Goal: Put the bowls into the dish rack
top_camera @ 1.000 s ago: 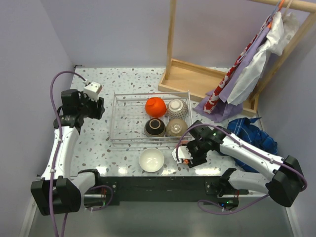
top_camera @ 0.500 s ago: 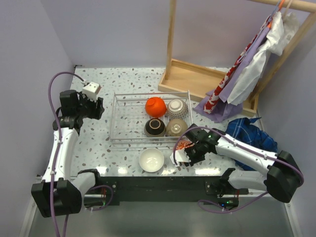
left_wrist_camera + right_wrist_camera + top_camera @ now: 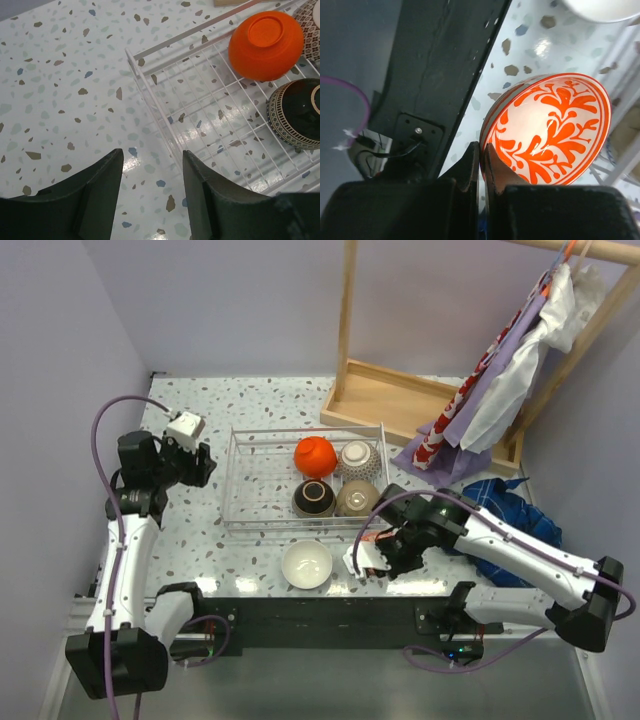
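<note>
The wire dish rack (image 3: pixel 232 480) holds several bowls: an orange one (image 3: pixel 314 456) upside down, a speckled one (image 3: pixel 358 458), a dark one (image 3: pixel 314 498) and a tan one (image 3: pixel 357 498). A white bowl (image 3: pixel 306 564) sits on the table in front of the rack. My right gripper (image 3: pixel 372 560) is shut on the rim of the red-patterned bowl (image 3: pixel 555 130), which is tipped on edge near the table's front edge. My left gripper (image 3: pixel 152 165) hangs open and empty over the table, just left of the rack's corner (image 3: pixel 165 110).
A wooden frame (image 3: pixel 400 400) stands at the back right, with clothes (image 3: pixel 500 390) hanging over it. A blue cloth (image 3: pixel 505 515) lies right of the rack. The black base rail (image 3: pixel 445 65) runs close beside the held bowl.
My right gripper has closed on the red-patterned bowl's rim and tipped it up, shifting slightly left and nearer. The left arm has barely moved.
</note>
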### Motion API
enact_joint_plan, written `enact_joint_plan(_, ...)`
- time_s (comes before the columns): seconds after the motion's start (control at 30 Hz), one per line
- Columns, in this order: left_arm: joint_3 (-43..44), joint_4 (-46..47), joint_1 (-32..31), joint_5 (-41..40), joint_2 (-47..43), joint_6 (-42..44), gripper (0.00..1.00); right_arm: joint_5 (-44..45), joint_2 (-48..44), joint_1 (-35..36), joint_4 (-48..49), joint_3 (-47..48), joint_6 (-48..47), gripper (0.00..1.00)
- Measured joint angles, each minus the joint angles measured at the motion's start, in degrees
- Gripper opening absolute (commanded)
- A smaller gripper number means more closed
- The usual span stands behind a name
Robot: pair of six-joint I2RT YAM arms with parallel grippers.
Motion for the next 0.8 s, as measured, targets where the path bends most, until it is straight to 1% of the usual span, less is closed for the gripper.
enact_joint_plan(0.07, 0.1, 0.1, 0.0, 1.5, -0.9, 0.0, 0.53, -1.4, 1.2, 0.0, -2.9, 7.3, 3.6, 0.0)
enact_joint_plan(0.13, 0.8, 0.4, 0.0, 3.0, -1.4, -0.2, 0.51, -2.8, 3.0, 0.0, -3.7, 13.6, 7.1, 0.0)
enact_joint_plan(0.27, 3.4, 1.1, 0.0, 5.4, -1.5, -1.3, 0.47, -5.1, 8.0, 0.0, -4.4, 22.9, 13.9, 0.0)
enact_joint_plan(0.37, 6.7, 1.9, -0.4, 7.0, -1.2, -1.7, 0.41, -7.1, 14.0, -0.8, -2.9, 29.9, 19.8, 0.0)
enact_joint_plan(0.47, 11.4, 2.7, -1.9, 7.5, 0.9, -1.9, 0.37, -11.6, 20.0, -4.2, 1.6, 35.2, 27.2, 0.0)
enact_joint_plan(0.5, 13.1, 2.6, -2.6, 7.5, 1.9, -1.8, 0.35, -12.8, 21.6, -5.5, 3.2, 36.5, 29.4, 0.0)
enact_joint_plan(0.53, 14.7, 2.5, -3.3, 7.4, 3.1, -1.4, 0.3, -14.5, 23.4, -7.1, 5.8, 37.6, 32.8, 0.0)
enact_joint_plan(0.57, 16.2, 2.4, -4.0, 7.3, 4.3, -1.0, 0.23, -16.2, 25.1, -8.8, 8.9, 38.5, 36.2, 0.0)
enact_joint_plan(0.6, 17.4, 2.3, -4.6, 6.9, 5.4, -0.8, 0.13, -17.7, 26.6, -10.4, 12.2, 39.0, 40.2, 0.0)
enact_joint_plan(0.67, 19.3, 1.8, -5.3, 6.4, 7.5, 0.0, 0.01, -20.3, 29.1, -13.0, 19.5, 39.1, 47.6, 0.0)
enact_joint_plan(0.73, 20.6, 0.9, -5.4, 5.7, 9.2, 1.1, 0.0, -22.0, 30.7, -15.0, 27.9, 38.1, 55.3, 0.0)
enact_joint_plan(0.8, 21.0, 0.1, -5.4, 4.6, 10.4, 1.8, 0.0, -22.5, 30.9, -16.1, 38.0, 35.2, 63.1, 0.0)
